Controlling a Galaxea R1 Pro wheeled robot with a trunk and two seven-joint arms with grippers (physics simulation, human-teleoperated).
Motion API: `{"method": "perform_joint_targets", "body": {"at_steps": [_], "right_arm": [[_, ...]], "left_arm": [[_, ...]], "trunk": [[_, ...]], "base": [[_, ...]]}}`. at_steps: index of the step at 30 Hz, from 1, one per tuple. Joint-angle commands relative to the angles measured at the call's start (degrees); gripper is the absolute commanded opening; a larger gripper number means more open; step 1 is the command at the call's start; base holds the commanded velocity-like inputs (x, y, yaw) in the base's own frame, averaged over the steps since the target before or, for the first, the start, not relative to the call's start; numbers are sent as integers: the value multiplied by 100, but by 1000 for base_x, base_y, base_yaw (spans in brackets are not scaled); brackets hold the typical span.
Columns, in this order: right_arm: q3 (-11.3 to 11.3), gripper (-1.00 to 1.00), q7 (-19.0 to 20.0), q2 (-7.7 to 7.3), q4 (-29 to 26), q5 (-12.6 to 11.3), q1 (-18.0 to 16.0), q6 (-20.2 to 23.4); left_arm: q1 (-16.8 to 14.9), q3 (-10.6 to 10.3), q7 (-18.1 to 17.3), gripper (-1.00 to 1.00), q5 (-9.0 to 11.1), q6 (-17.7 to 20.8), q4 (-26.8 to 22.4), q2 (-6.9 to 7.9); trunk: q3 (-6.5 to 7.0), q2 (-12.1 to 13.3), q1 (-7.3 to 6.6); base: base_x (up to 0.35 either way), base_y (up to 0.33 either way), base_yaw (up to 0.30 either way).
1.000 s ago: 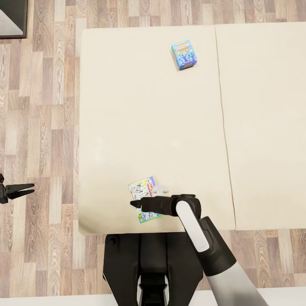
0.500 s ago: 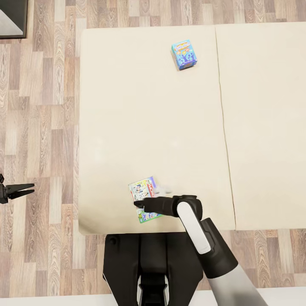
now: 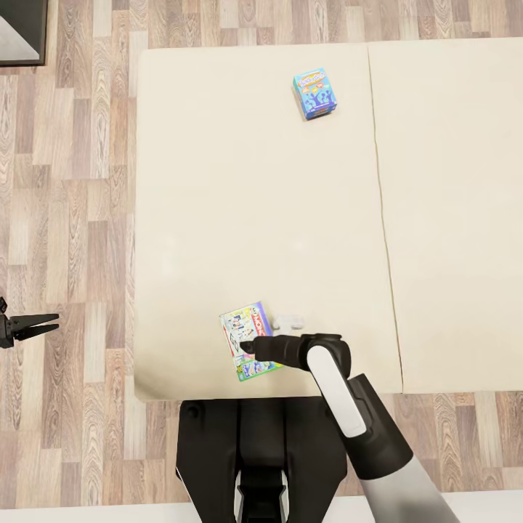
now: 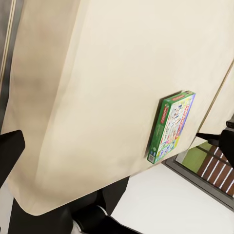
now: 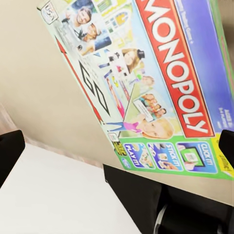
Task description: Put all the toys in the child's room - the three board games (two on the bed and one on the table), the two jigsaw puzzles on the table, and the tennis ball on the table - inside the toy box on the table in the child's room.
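Head view gives me the white board game (image 3: 248,341) lying flat on the cream mattress of the bed (image 3: 218,181), close to the near edge and just in front of my trunk. My right gripper (image 3: 247,347) hangs directly over the middle of that box, fingers pointing toward the left side of the bed; from the right wrist view I see the lid's red lettering (image 5: 180,73) and the two dark fingertips (image 5: 9,151) spread wide apart at the frame's sides, so the jaws stand open with nothing between them. Whether the tips touch the lid I cannot tell. The left wrist view shows the same box (image 4: 171,126) with its green edge, sitting near the mattress corner. Farther up the bed, well apart from this one, lies the small teal-blue board game (image 3: 314,93). My left gripper (image 3: 45,325) hovers over the wood floor (image 3: 65,181) beside the bed, fingers parted and empty.
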Motion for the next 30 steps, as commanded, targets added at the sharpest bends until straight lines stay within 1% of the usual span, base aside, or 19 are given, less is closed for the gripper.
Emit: {"method": "perform_joint_targets", "body": {"at_steps": [1, 5, 10, 18, 22, 30], "right_arm": [[2, 100, -65, 1, -9, -54, 0, 14], [2, 100, -83, -1, -39, -45, 9, 15], [1, 100, -212, -3, -73, -39, 16, 15], [1, 100, -656, -9, -84, -54, 18, 7], [-4, 100, -737, -9, -85, -54, 18, 3], [2, 100, -780, -6, -83, -55, 19, -2]], "left_arm": [[-2, -2, -23, 100, -3, 59, 1, 1], [-2, -2, -23, 100, -8, 60, 1, 0], [-2, -2, -23, 100, -10, 58, 1, 1], [-2, -2, -23, 100, -11, 55, 1, 1], [-2, -2, -23, 100, -11, 54, 1, 0], [-2, -2, -23, 100, -10, 54, 1, 0]], "trunk": [[-6, -9, 4], [-6, -9, 4], [-6, -9, 4], [-6, -9, 4], [-6, -9, 4], [-6, -9, 4]], "base": [[0, 0, 0], [0, 0, 0], [0, 0, 0], [0, 0, 0], [0, 0, 0], [0, 0, 0]]}}
